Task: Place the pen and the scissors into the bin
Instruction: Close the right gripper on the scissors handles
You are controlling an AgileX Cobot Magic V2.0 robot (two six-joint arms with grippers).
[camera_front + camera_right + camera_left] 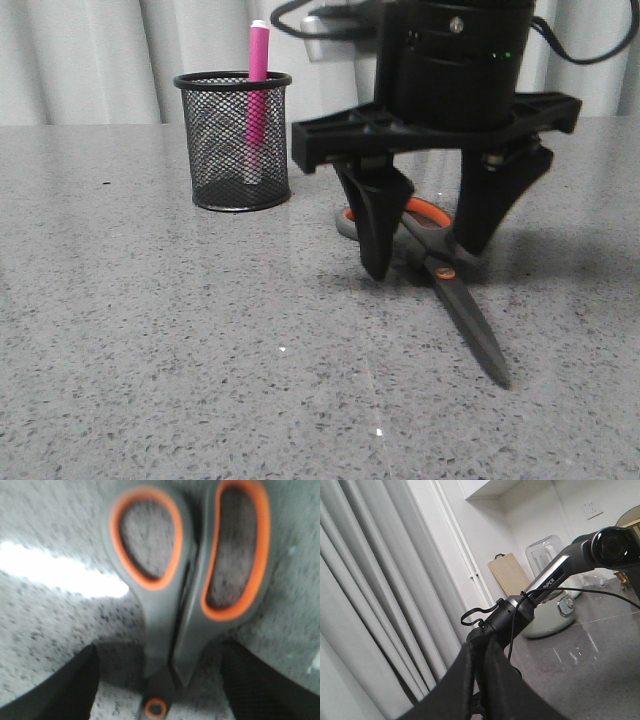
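Note:
The black mesh bin [233, 140] stands at the back left of the table, with the magenta pen [257, 90] upright inside it, white tip up. The scissors [455, 295] lie flat on the table at centre right, blades toward the front. My right gripper [425, 255] is open and low over them, one finger on each side near the orange pivot. In the right wrist view the grey and orange handles [185, 570] fill the picture, between the fingers [60, 690]. My left gripper [479, 652] is shut and empty, raised off the table.
The grey speckled table [150, 350] spreads out in front. Pale curtains [90, 50] hang behind it. In the left wrist view the right arm [555, 575] reaches across, with a white appliance [547, 615] and a board [507, 572] behind.

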